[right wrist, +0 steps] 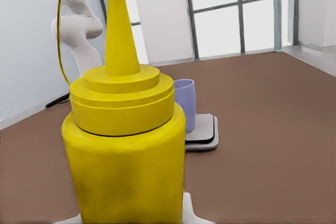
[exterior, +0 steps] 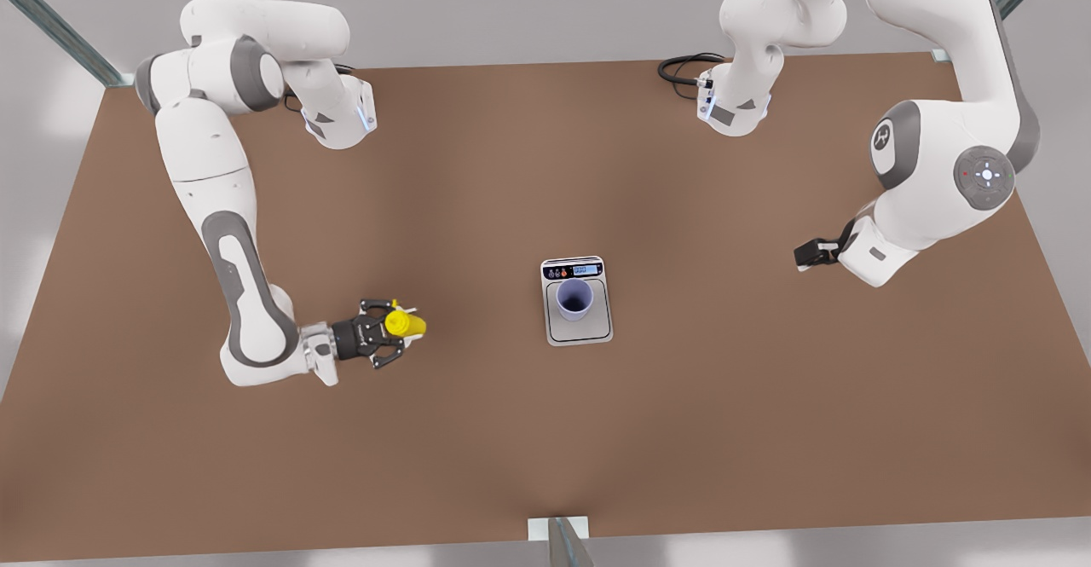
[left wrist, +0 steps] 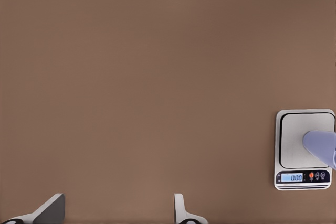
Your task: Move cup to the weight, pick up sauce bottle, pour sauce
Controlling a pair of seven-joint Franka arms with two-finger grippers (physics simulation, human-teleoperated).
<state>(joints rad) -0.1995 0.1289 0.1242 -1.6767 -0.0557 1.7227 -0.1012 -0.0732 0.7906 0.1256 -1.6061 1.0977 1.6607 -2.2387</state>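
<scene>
Pinching the sauce bottle [exterior: 405,324] in the front view: right pincer [exterior: 399,326] on that view's left, closed from both sides on the upright yellow body. Well apart toward the front view's right, cup [exterior: 574,298] already standing on the weight [exterior: 554,328] near the middle of the desk [exterior: 545,448]. Far off on the right side, left pincer [exterior: 801,256] waiting above the desk.

From the left wrist view: left pincer [left wrist: 115,211] spread wide, nothing between its fingers [left wrist: 52,208]; weight [left wrist: 296,140] off to one side with the cup [left wrist: 321,148] on its plate.

From the right wrist view: bottle [right wrist: 126,156] upright and close, nozzle up; beyond it the cup [right wrist: 185,103] on the weight [right wrist: 202,135].

Likely step: picking up the bottle. Best done by keeping the squeeze firm but not crushing, lifting straight up, holding the nozzle upright during the carry, and tilting only once directly over the cup's mouth, to avoid nudging the cup off the plate.
</scene>
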